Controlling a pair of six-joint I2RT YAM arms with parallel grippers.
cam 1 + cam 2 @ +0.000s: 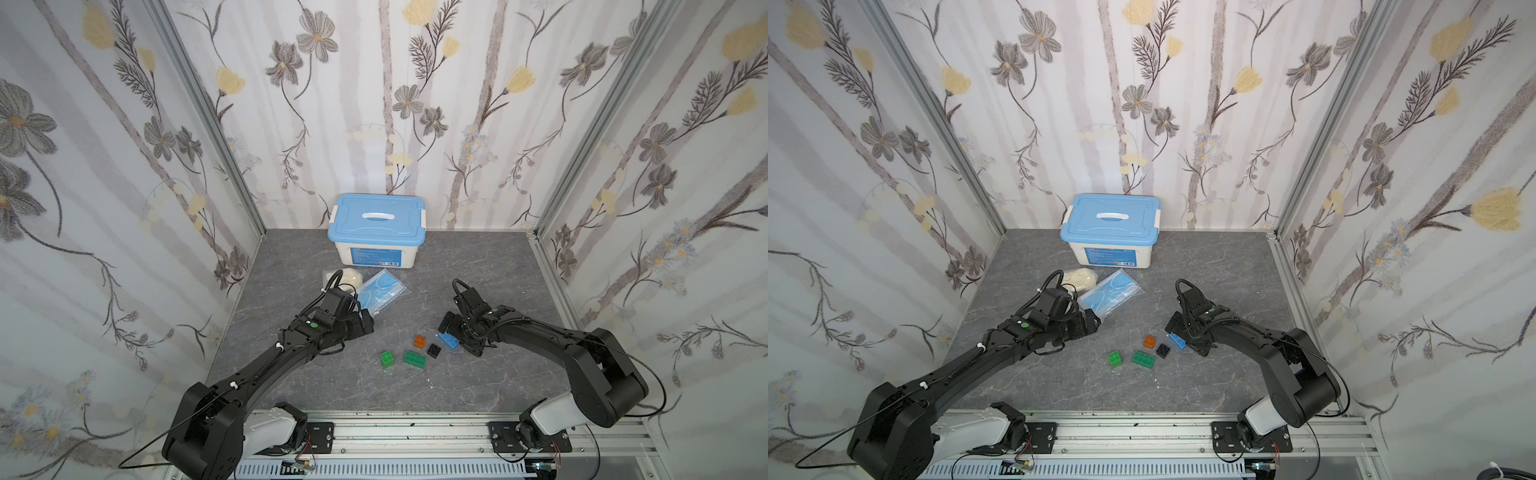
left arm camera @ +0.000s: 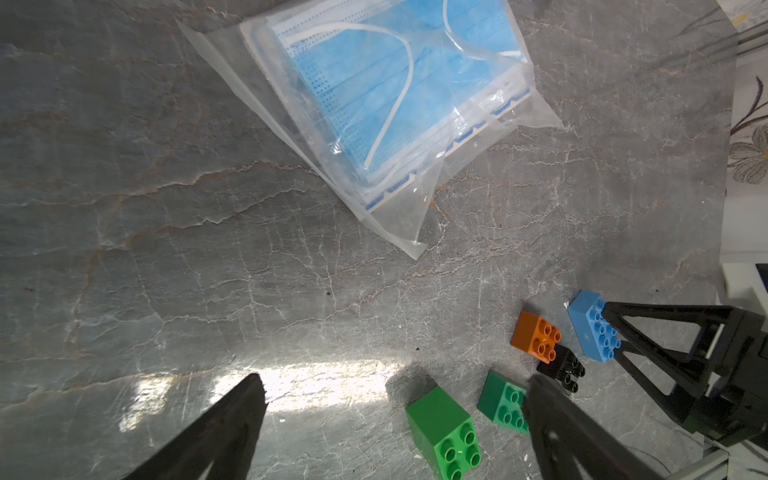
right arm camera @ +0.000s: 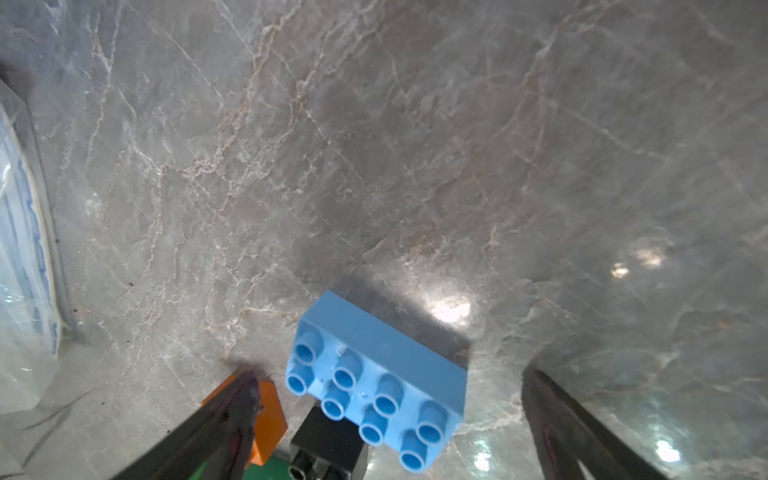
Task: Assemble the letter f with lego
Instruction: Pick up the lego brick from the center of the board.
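Note:
The lego lies as separate bricks on the grey table; the letter f is not in view. From left to right I see a square green brick (image 1: pixel 387 359), a longer green brick (image 1: pixel 414 360), an orange brick (image 1: pixel 420 341), a black brick (image 1: pixel 434 350) and a blue brick (image 1: pixel 449 340). My right gripper (image 1: pixel 459 338) is open and low, its fingers either side of the blue brick (image 3: pixel 374 374) without touching it. My left gripper (image 1: pixel 368 324) is open and empty, hovering left of the bricks, with the square green brick (image 2: pixel 444 432) below it.
A blue-lidded white box (image 1: pixel 376 224) stands at the back wall. A bagged pack of blue face masks (image 1: pixel 382 291) and a beige bundle (image 1: pixel 345 276) lie just behind my left gripper. Flowered walls close three sides; a metal rail (image 1: pixel 415 432) runs along the front.

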